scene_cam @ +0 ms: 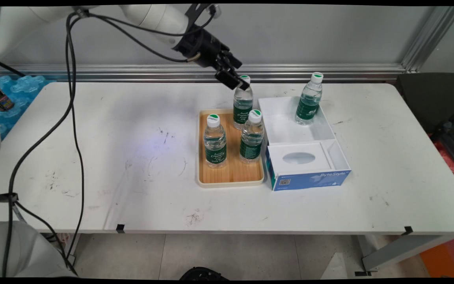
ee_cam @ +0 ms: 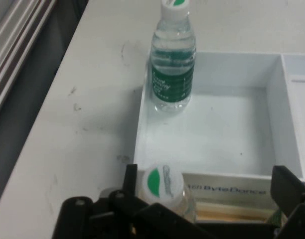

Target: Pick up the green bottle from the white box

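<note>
The gripper (scene_cam: 238,81) hovers at the back bottle's (scene_cam: 243,103) cap on the tray (scene_cam: 231,179), fingers (ee_cam: 130,181) spread wide, apparently straddling it untouched.

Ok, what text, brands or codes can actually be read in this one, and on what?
"Byte Style": blue front of the white box, beside a QR code too small to scan.
"ByteDance": printed on the box wall in the hand view, blurred.
Water bottle labels on the wooden tray: white lettering, too blurred to read.
Green cap marks: unreadable.
</note>
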`<state>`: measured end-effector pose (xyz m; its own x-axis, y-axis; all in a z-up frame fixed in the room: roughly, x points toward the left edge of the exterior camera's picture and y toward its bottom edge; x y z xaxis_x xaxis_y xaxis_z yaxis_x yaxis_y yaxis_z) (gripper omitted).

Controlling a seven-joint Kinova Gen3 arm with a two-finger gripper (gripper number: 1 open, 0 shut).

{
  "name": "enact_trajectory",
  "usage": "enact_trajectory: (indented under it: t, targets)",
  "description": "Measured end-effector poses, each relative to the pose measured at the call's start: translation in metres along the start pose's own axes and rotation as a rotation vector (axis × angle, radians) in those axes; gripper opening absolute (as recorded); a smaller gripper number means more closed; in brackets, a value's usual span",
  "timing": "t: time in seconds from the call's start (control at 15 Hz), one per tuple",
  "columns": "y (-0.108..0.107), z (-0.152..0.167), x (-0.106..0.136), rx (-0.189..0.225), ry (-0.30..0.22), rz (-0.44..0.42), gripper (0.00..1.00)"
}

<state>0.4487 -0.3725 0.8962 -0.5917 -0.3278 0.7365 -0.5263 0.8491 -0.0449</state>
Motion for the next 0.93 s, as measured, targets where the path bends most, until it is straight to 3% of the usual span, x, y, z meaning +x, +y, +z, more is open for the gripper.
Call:
enact_trajectory:
  t: [0.27, 0.6, 0.93]
  targets:
    - [0.006, 0.011, 0.027, 0.013, -0.013, 0.023, 1.00]
    - [0.011, 0.046, 0.058, 0.016, 0.007, 0.051, 1.00]
    - [0.011, 0.083, 0.074, 0.016, 0.024, 0.066, 1.00]
